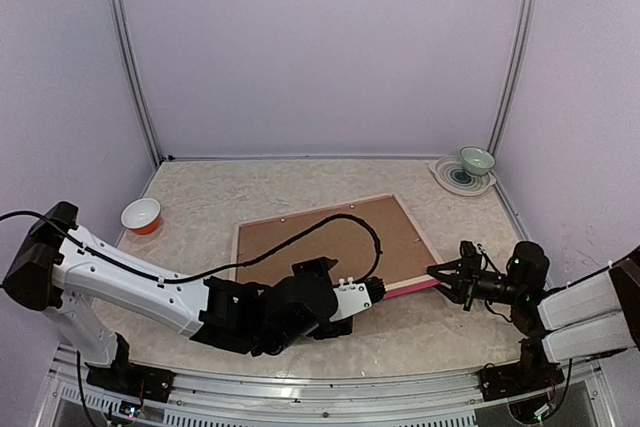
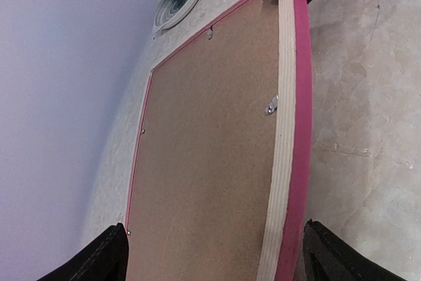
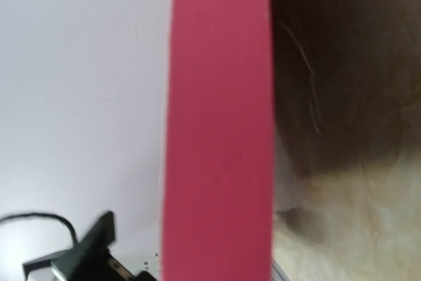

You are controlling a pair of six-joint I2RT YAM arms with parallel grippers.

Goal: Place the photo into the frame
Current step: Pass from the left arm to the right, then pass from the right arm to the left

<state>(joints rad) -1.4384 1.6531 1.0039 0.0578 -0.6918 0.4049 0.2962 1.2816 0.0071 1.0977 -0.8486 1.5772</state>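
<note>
**Top view.** The frame (image 1: 412, 287) is back-up at the table's (image 1: 200, 187) centre, its near edge held up off the table. Its brown backing board (image 1: 320, 237) is showing and its front is facing down, hidden. The left arm is reaching in from 8 o'clock. The wrist is masking the left gripper (image 1: 383, 290) at the frame's near edge, 6 o'clock. The right gripper (image 1: 441, 274) is sitting on the near right corner, 4 o'clock. An orange bowl (image 1: 141, 215) is resting at 9 o'clock. A green bowl (image 1: 476, 159) is standing on a ringed plate (image 1: 450, 179) at 2 o'clock. The contents of both are unreadable.

**Left wrist.** The gripper's fingertips (image 2: 99, 258) are cropped at the bottom edge. They are standing wide apart, released, straddling the frame's pale wood rim and pink edge. A small metal clip (image 2: 271, 105) is showing on the board. At 12 o'clock the right gripper's black fingers are pinching the frame's corner, clenched on it.

**Right wrist.** The view is badly blurred. A pink band, probably the frame's edge, is filling the middle. Its own fingers are not making themselves out.
</note>
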